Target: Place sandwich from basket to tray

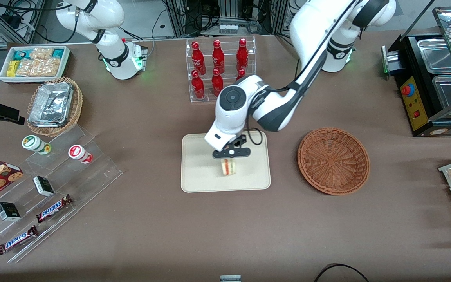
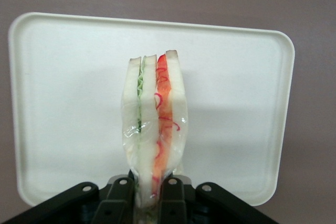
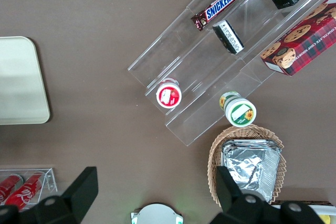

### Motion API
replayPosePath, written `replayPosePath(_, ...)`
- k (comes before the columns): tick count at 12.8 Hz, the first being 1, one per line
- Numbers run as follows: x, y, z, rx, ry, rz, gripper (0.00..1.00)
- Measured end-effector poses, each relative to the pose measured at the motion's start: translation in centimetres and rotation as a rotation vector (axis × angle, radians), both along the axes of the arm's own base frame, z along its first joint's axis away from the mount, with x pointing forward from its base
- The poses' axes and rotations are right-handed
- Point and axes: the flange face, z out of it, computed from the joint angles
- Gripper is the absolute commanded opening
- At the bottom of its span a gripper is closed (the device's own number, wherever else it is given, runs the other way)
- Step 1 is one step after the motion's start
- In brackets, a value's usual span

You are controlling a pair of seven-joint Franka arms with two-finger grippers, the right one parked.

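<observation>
you had the tool (image 1: 230,158) clamped on the sandwich (image 1: 228,167), held upright over the middle of the cream tray (image 1: 202,172) on the counter (image 1: 151,219), with the wicker basket (image 1: 333,160) sitting just beside that tray.

The gripper (image 1: 231,156), over the tray (image 1: 198,180), covers the upper end of the sandwich (image 1: 228,167) in the front view. In the left wrist view, the sandwich's (image 2: 155,124) base vanishes between the fingers (image 2: 122,195), themselves cut off by the picture's edge, and it masks part of the tray (image 2: 68,103).
</observation>
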Motion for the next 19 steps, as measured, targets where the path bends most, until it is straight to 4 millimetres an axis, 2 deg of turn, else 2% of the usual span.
replayPosePath(4, -0.4, -1.1, -4.0, 0.022, -0.036, -0.052, 0.00)
replayPosePath(5, -0.3, -1.1, -4.8, 0.028, -0.036, -0.057, 0.25)
replayPosePath(6, -0.3, -1.0, -5.7, 0.041, -0.037, -0.065, 0.87)
replayPosePath(7, -0.4, -1.0, -6.4, 0.053, -0.039, -0.074, 1.00)
replayPosePath(9, -0.4, -1.1, -6.9, 0.055, -0.043, -0.081, 1.00)
replayPosePath(11, 0.0, -1.3, -5.9, 0.040, -0.059, -0.076, 1.00)
replayPosePath(13, 0.7, -1.6, -3.1, 0.012, -0.092, -0.059, 1.00)
replayPosePath(16, 1.0, -1.0, 4.2, -0.009, -0.130, 0.031, 1.00)
replayPosePath(19, 2.4, 2.8, 12.1, -0.004, -0.145, 0.120, 1.00)
